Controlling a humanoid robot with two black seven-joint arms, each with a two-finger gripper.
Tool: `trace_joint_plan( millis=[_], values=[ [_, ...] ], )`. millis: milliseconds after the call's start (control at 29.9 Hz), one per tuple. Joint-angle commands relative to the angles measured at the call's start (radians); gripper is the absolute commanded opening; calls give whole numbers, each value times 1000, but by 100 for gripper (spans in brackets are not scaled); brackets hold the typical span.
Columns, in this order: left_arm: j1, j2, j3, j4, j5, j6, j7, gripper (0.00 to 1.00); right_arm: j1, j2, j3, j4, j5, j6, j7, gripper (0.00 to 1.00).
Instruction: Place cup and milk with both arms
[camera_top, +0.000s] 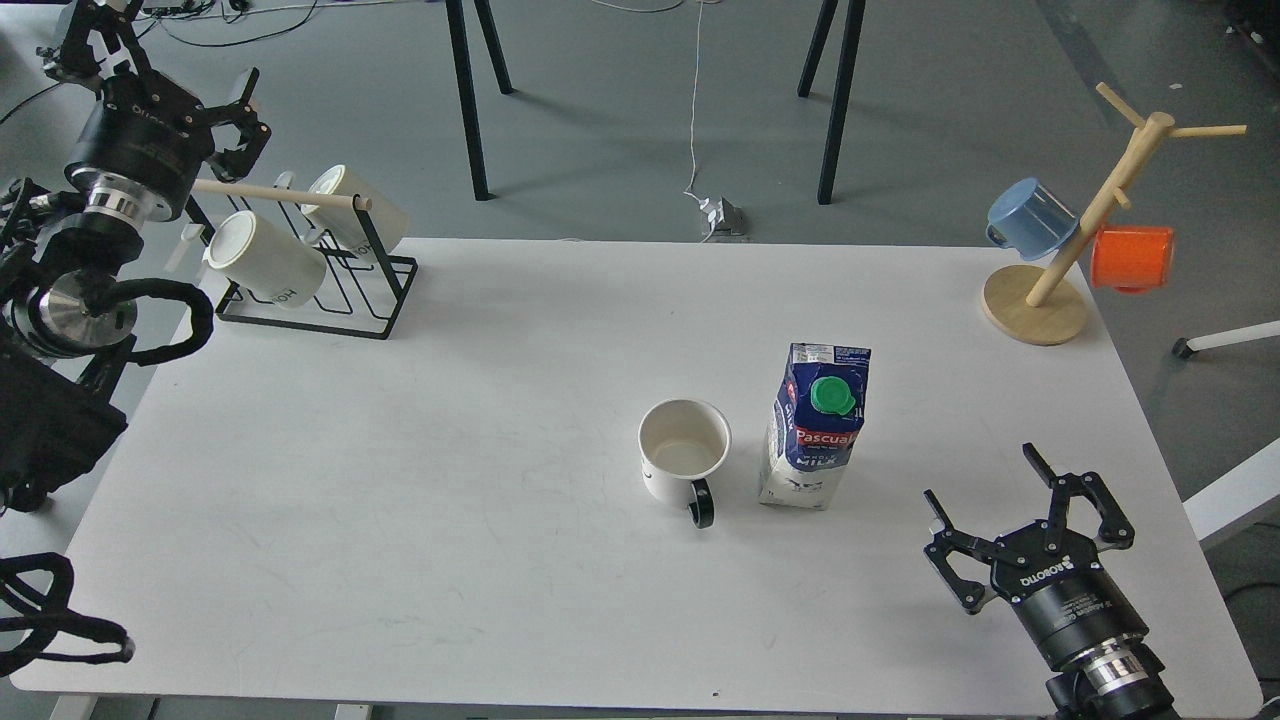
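The cup (684, 453), a white mug with a dark handle pointing toward me, stands upright right of the table's middle. The milk (815, 430), a blue-and-white Pascual carton with a green cap, stands upright just right of the cup, a small gap between them. My right gripper (980, 477) is open and empty near the table's front right, well clear of the milk. My left gripper (162, 55) is open and empty at the far left, raised above the rack's wooden bar.
A black wire rack (378, 300) with two white mugs (265, 258) stands at the back left. A wooden mug tree (1040, 300) with a blue mug (1030, 218) and an orange mug (1132, 258) stands at the back right. Black stand legs rise behind the table.
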Motion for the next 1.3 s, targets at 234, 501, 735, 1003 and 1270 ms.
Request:
trace_joint_plan(
  millis=[234,501,735,1003,1270],
  values=[
    [-2,-5,-8,1,-32,0,2,100,157,-39,225,-10,2,0,-12,97],
    [-20,-9,-3,3,-85,0,5,100,451,-68,219,-97,-3,0,-17,94],
    [-23,-29,-9,38,-92,0,21,100,833,-107,81,-444,13,0,-67,96],
    [-28,-49,-8,38,-123,0,19,100,1057,-88,26,-692,13,0,-69,98],
    [-51,-43,-6,38,-123,0,19,100,1129,-41,23,-794,14,0,-58,98]
  ],
)
